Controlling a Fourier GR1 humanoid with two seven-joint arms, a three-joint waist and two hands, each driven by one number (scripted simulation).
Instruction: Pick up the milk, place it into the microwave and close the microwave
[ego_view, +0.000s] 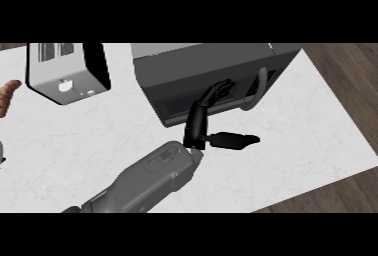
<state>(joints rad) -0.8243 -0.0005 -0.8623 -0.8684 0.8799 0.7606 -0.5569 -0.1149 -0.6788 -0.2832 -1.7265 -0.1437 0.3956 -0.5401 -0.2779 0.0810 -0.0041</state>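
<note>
At the far left edge of the frame a brown object (9, 95) is peeking in, beside it in the upper left a toaster (68, 72) is sitting on the white desk (74, 140), and no right robot hand is showing. In the centre the left robot hand (210, 120) is reaching up with straightened, released fingers pressing against the microwave (214, 75) door, which looks shut or nearly so, near its handle (260, 90). The milk is not appearing anywhere, presumably inside, so I judge the closing step is finishing and next calls for withdrawing; no writing is readable.
</note>
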